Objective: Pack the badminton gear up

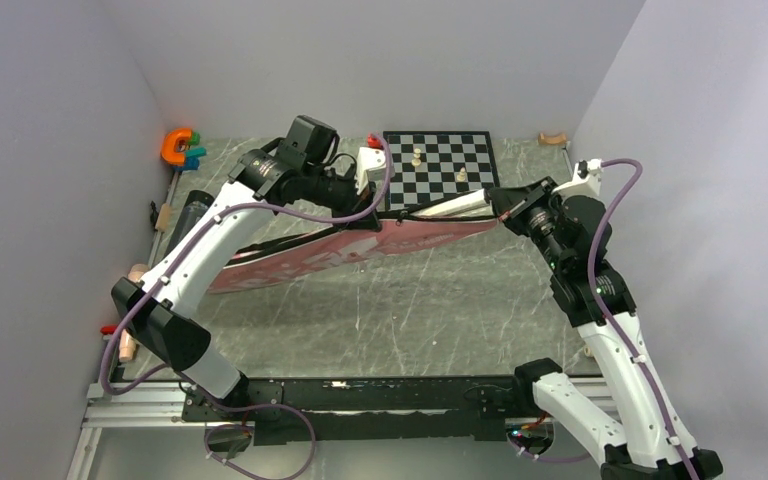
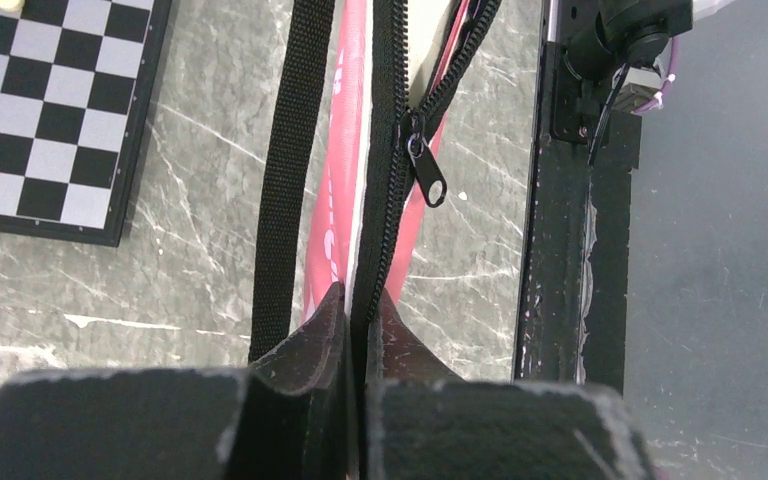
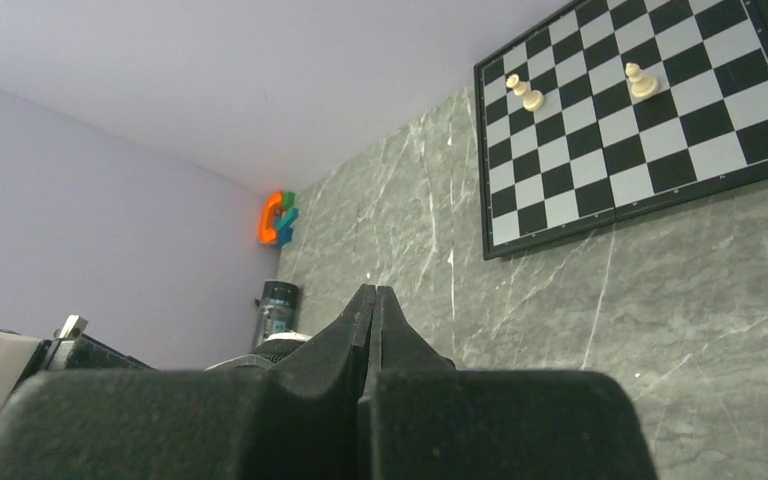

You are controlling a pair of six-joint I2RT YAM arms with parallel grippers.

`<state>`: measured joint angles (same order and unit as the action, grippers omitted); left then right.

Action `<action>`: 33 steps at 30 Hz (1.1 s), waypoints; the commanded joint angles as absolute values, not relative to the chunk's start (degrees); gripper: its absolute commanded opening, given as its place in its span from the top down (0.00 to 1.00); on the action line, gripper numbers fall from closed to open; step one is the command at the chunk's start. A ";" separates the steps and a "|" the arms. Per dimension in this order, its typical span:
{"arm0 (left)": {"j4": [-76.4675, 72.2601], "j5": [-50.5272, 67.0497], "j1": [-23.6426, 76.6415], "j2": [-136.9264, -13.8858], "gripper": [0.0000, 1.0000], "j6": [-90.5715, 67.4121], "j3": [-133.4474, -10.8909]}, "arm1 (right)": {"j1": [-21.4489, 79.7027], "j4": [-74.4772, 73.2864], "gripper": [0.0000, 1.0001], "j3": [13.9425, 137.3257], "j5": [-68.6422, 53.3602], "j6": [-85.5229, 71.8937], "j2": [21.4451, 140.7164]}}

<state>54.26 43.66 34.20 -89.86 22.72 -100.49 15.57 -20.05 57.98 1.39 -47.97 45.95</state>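
- Left gripper clamps the zipper edge of the pink bag, apparently holding it taut for zipping.
- The bag stretches across mid-table, just near of the chessboard.
- Right gripper sits clenched at the bag's right end, with any hold unclear.

Bag is lying diagonally across the table, left end nearer us, right end reaching toward the chessboard. Chessboard is sitting behind it at back centre, 2 pieces standing on it. C-shaped toy is sitting in the back-left corner, tube just in front of it by the left wall. Strap is running alongside the bag's zipper, on the chessboard side. Left gripper is sitting at the bag's middle, right gripper at its right end.
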 commanded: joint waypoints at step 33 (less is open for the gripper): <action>44.15 49.37 35.24 -86.36 1.00 21.13 -100.20 | 18.54 -31.73 1.00 70.48 -0.39 -39.61 49.37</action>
